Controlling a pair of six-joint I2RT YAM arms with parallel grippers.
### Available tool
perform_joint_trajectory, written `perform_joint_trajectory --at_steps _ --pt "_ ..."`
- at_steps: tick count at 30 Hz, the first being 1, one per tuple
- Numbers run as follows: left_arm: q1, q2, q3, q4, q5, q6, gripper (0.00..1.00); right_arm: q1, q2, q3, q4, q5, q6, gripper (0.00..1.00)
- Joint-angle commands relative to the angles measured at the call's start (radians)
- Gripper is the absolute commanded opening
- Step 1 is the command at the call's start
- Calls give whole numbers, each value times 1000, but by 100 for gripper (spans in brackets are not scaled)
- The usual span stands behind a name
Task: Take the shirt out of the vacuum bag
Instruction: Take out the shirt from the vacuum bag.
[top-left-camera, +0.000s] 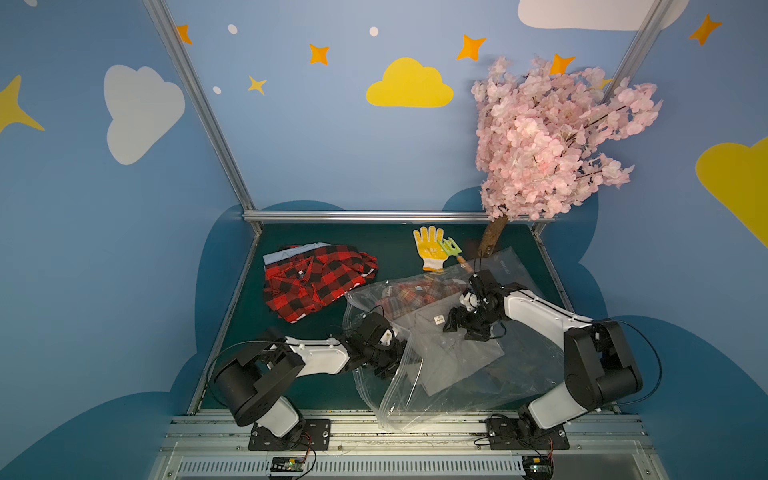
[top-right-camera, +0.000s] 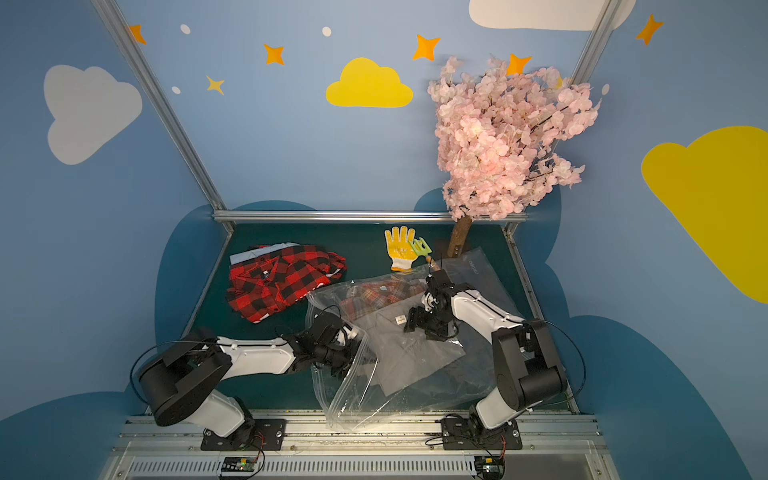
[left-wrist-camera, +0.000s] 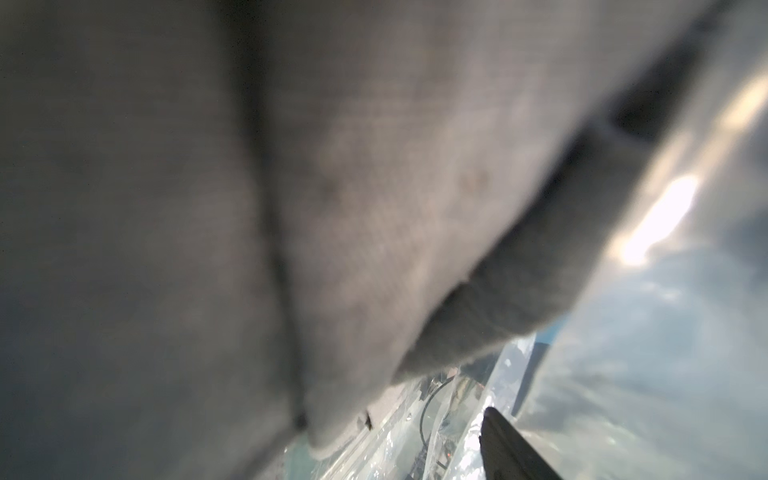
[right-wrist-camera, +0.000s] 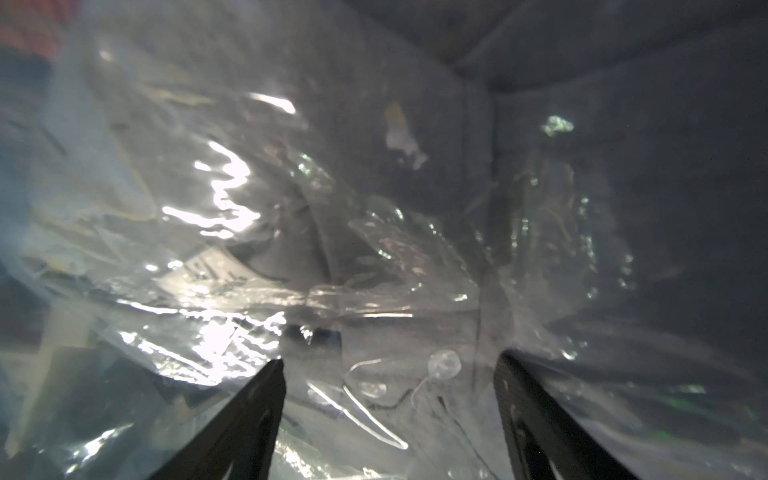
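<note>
The vacuum bag (top-left-camera: 519, 374) (top-right-camera: 478, 374) lies crumpled on the middle and right of the green table, its mouth toward my left arm. Inside it lie a folded grey shirt (top-left-camera: 449, 361) (top-right-camera: 411, 365) and, behind it, a faded plaid shirt (top-left-camera: 415, 295). My left gripper (top-left-camera: 384, 368) (top-right-camera: 338, 368) is inside the bag's mouth at the grey shirt's edge. In the left wrist view grey cloth (left-wrist-camera: 332, 208) fills the picture; one finger (left-wrist-camera: 511, 449) shows far to the side and the other is hidden. My right gripper (top-left-camera: 451, 322) (right-wrist-camera: 390, 359) stands open on the bag's top film (right-wrist-camera: 232, 187), over the grey shirt's collar.
A red-and-black checked shirt (top-left-camera: 316, 282) lies heaped at the back left on a pale blue garment (top-left-camera: 286, 253). A yellow glove (top-left-camera: 430, 247) and a small green rake (top-left-camera: 451, 248) lie at the back. A pink blossom tree (top-left-camera: 552, 137) stands at the back right corner.
</note>
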Motion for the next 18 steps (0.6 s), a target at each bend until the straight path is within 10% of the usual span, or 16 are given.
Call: perform_joint_trajectory --at_steps 1,18 --pt "-20 47 48 34 -11 3 73 13 -9 -20 6 -5 12 81" --pt "-27 65 131 -97 -50 70 9 17 -44 -23 7 -35 10 82"
